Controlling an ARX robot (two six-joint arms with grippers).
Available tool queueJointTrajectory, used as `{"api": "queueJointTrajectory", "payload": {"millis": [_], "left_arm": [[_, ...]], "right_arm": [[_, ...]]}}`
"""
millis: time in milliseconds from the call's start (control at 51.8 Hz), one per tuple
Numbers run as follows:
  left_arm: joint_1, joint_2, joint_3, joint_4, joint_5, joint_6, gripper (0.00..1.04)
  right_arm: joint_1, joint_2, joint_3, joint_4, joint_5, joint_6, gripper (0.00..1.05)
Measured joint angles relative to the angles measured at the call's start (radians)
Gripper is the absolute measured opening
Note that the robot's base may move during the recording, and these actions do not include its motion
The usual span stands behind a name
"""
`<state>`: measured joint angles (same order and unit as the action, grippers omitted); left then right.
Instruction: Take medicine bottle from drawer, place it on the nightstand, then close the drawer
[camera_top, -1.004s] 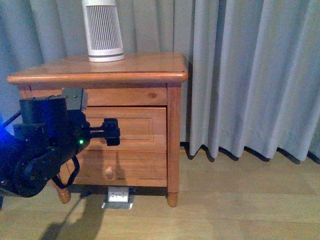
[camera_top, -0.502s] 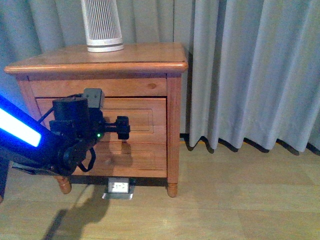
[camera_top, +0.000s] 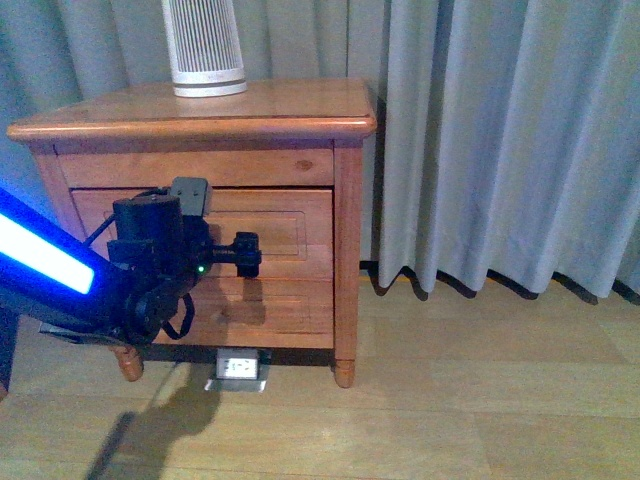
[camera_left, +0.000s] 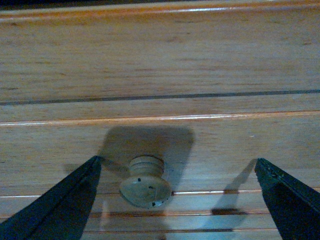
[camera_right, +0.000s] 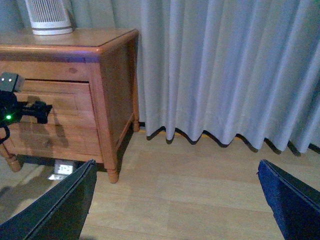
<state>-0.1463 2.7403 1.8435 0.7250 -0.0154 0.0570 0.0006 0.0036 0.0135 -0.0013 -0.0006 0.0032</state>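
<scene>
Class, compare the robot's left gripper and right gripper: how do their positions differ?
The left gripper faces the drawer front closely; the right gripper hangs well off the nightstand. The left gripper's fingers flank a wooden knob; the right gripper's frame only bare floor. Both are open.

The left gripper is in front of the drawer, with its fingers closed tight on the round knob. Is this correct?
No. The left gripper is in front of the drawer, but its fingers are open, one on each side of the round knob, not touching it. The left wrist view shows this.
</scene>
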Motion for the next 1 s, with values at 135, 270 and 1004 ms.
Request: {"api": "queueJointTrajectory", "payload": {"millis": [135, 270, 1004], "left_arm": [[0.000, 0.000, 0.000, 0.000, -0.003, 0.000, 0.72], [0.003, 0.000, 0.000, -0.008, -0.011, 0.004, 0.50], [0.002, -0.177, -0.409, 0.227, -0.036, -0.006, 0.25]], "right_arm": [[0.000, 0.000, 0.000, 0.000, 0.000, 0.000, 0.98], [0.000, 0.000, 0.000, 0.000, 0.000, 0.000, 0.98], [0.000, 0.000, 0.000, 0.000, 0.000, 0.000, 0.98]]}}
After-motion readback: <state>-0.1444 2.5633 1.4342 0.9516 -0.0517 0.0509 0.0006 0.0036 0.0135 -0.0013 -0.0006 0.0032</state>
